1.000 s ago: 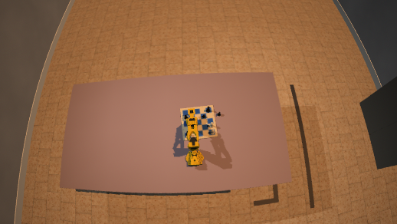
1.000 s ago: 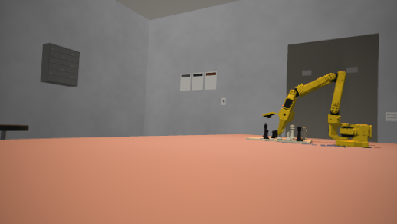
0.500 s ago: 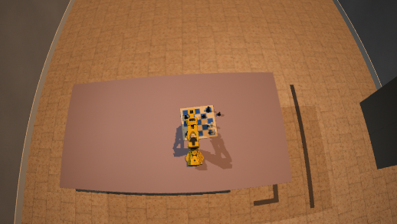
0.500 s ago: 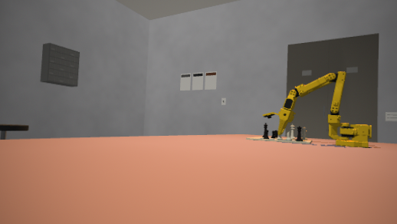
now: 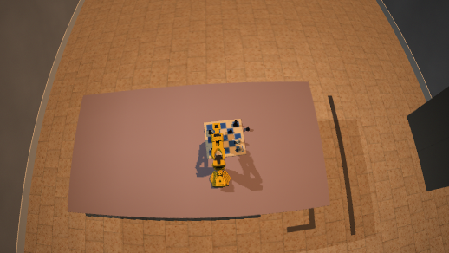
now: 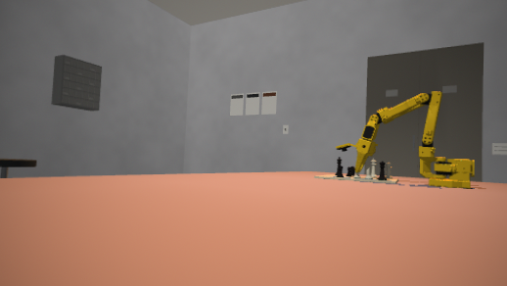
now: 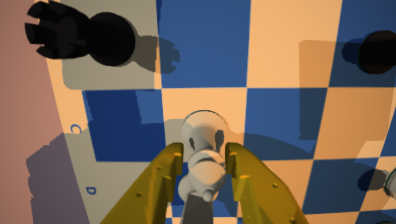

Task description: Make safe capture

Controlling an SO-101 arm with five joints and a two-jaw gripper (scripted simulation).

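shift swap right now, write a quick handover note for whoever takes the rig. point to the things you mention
tool (image 5: 217, 135) (image 6: 357, 171) (image 7: 204, 155): fingers nearly together around a white piece (image 6: 356, 175) (image 7: 205, 127); firm grip can't be confirmed
board (image 5: 244, 145) (image 6: 318, 176) (image 7: 110, 185): under the tool
done: one black piece (image 5: 247, 128) is off the board, on the table, likely the captured one
left, probably: get the white piece upright inside its square, release, back off, check the rest

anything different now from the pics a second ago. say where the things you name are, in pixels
Nothing visibly changed. The arm (image 5: 217, 145) (image 6: 403, 109) keeps its pose over the board (image 5: 242, 138) (image 6: 320, 176) (image 7: 204, 97), and the black piece (image 5: 247, 128) beside the board is where it was. No earlier wrist picture exists, so I cannot tell whether the gripper (image 7: 204, 150) moved slightly at the white piece (image 7: 202, 127).
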